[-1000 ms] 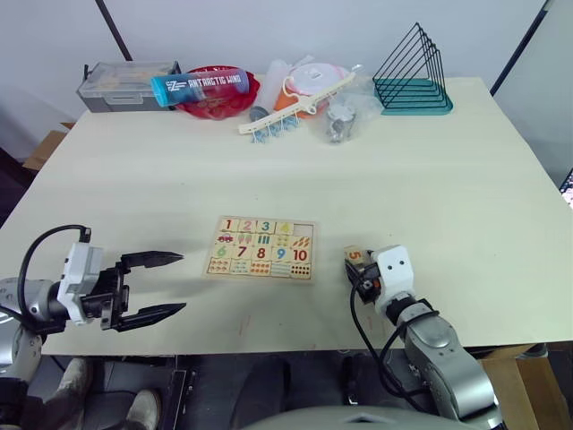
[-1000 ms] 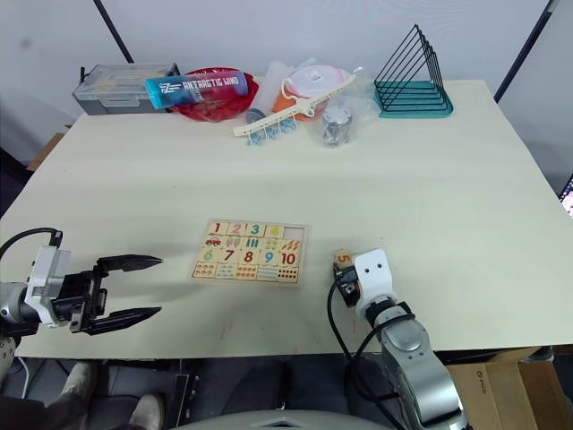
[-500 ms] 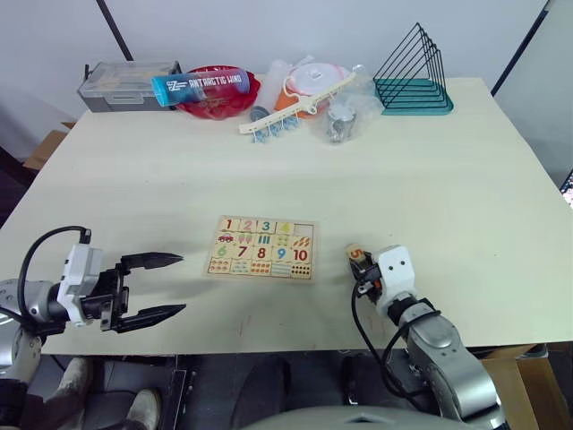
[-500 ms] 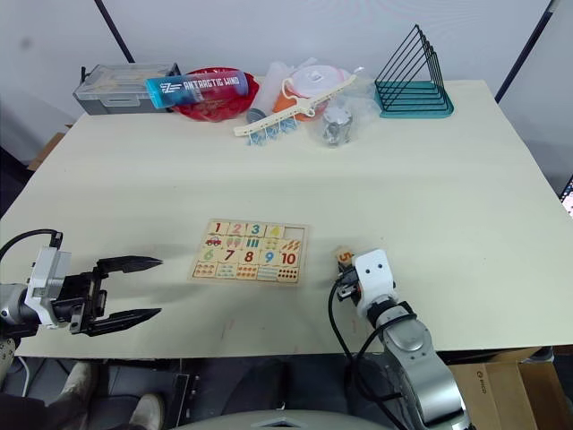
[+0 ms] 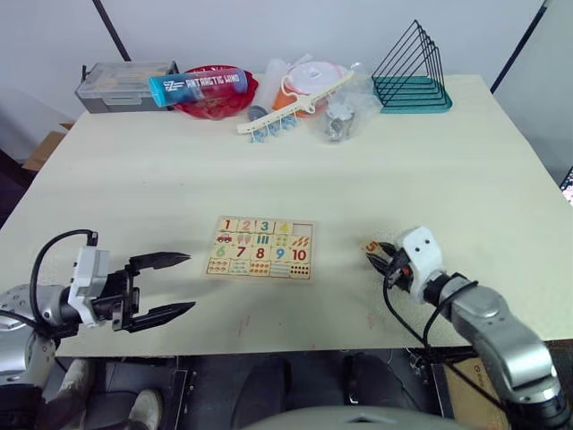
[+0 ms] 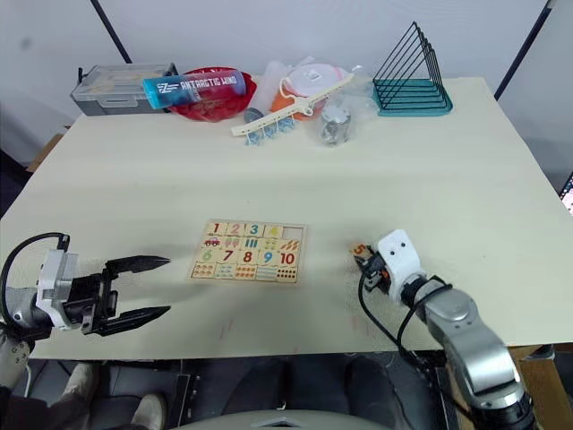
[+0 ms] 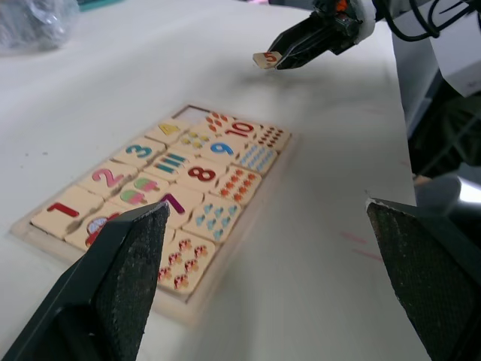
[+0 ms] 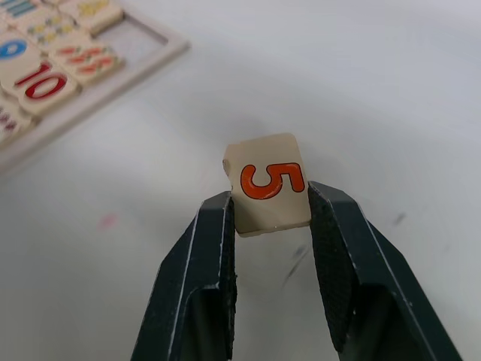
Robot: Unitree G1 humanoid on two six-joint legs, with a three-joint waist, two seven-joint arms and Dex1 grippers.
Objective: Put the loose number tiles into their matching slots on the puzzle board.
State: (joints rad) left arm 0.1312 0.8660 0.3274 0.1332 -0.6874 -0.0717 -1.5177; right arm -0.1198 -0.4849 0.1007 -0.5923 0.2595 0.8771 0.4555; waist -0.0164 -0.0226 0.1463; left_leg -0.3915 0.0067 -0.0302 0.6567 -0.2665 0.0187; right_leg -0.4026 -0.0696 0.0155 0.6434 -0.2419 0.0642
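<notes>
So far: tiles 1–4 (image 5: 255, 226) sit in the puzzle board (image 5: 261, 249); the far-right slot (image 5: 303, 228) is empty.
Right hand (image 8: 268, 218): clamped on the 5 tile (image 8: 269, 184), right of the board.
Left hand (image 5: 161, 287): spread wide, holding nothing.

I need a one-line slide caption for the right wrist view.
Right tool grips the number 5 tile above the table, the puzzle board off to one side.

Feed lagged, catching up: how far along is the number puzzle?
Nearly done. Tiles 1 to 4 sit in the puzzle board's top row. The right claw holds the 5 tile off to the board's right. The last empty slot, at the row's right end, is left. The left claw is open, idle.
</notes>
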